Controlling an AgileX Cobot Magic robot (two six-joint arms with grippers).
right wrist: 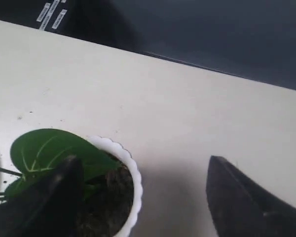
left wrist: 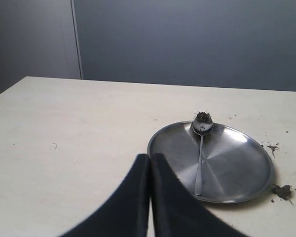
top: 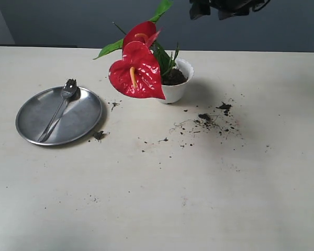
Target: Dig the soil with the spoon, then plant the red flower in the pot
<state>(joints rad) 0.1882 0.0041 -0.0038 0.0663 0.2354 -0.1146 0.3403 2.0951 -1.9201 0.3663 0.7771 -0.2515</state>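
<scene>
The red flower (top: 138, 73) stands in the white pot (top: 179, 91) at the back middle of the table, its green leaves rising behind. Dark soil (right wrist: 106, 197) fills the pot (right wrist: 133, 173) around a leaf. The spoon (top: 60, 107) lies on the steel plate (top: 81, 112) at the left, with a crumb of soil at its bowl (left wrist: 203, 123). My right gripper (right wrist: 143, 160) hangs open above the pot's rim, one finger over the leaf, nothing between its fingers. Near the plate (left wrist: 237, 163), my left gripper (left wrist: 149, 158) is shut and empty, short of the spoon.
Loose soil crumbs and root fibres (top: 212, 119) lie scattered right of the pot. A small clump (top: 98, 135) sits by the plate's right edge. The right arm's dark body (top: 225, 6) shows at the top of the exterior view.
</scene>
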